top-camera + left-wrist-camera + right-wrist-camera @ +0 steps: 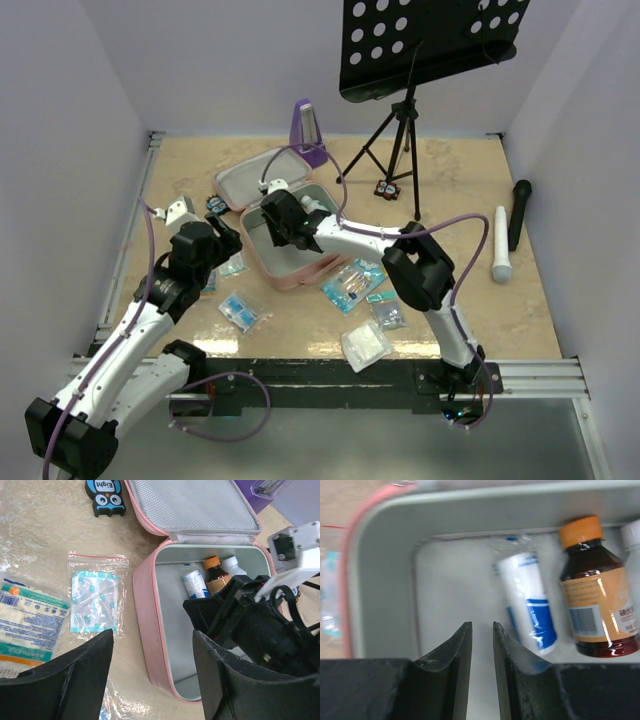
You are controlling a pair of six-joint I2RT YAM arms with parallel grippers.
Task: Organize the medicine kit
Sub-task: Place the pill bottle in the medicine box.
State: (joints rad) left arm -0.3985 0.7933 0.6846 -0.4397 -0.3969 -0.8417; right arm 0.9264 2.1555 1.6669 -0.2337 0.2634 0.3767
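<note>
The medicine kit (255,255), a pink soft case with grey lining, lies open mid-table with its lid (195,505) folded back. Inside it lie a bagged white-and-blue roll (527,600), a brown bottle with an orange cap (595,605) and a white bottle (234,566). My right gripper (482,627) is down inside the case, left of the roll. Its jaws stand a narrow gap apart with nothing between them. My left gripper (152,672) is open and hovers just left of the kit, holding nothing.
Left of the kit lie a bag of plasters (95,600), a gauze packet (27,620) and a black-and-blue owl tag (106,495). More packets (352,285) lie in front. A purple metronome (307,132), a music stand (400,120) and two microphones (501,245) stand behind and to the right.
</note>
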